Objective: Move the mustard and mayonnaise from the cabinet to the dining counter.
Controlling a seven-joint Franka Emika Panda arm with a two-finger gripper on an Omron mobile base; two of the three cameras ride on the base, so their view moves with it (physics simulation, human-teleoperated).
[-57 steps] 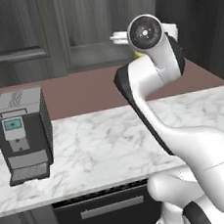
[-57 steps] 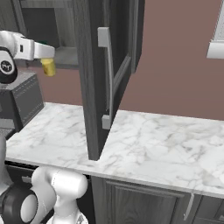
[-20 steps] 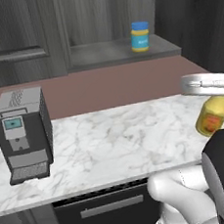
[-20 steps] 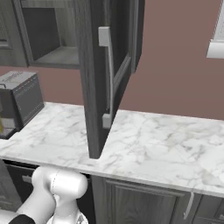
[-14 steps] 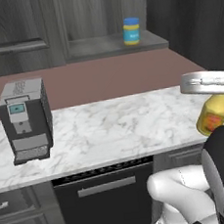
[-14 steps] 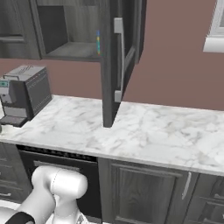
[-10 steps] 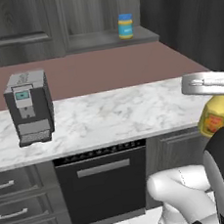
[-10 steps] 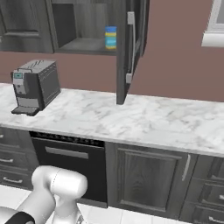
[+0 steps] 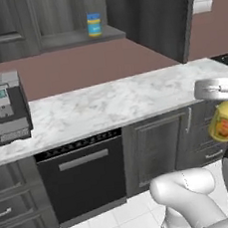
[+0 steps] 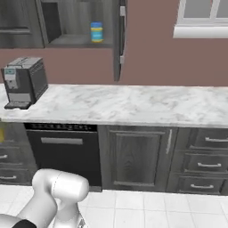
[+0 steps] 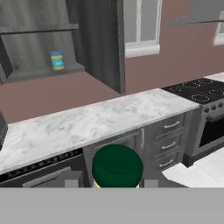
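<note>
Pincer [image 9: 220, 105] round one mustard [image 9: 223, 121]; one mayonnaise [image 9: 94, 24] shelved

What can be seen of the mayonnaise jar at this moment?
The mayonnaise is a squat round jar with a blue lid, pale yellow body and blue label band. It stands upright and alone on the grey shelf of the open cabinet, above the marble worktop, with nothing touching it but the shelf. It looks small and blurred, so the label cannot be read. The hand view shows it too.

End effector [image 9: 218, 90] clamped, arm low
</note>
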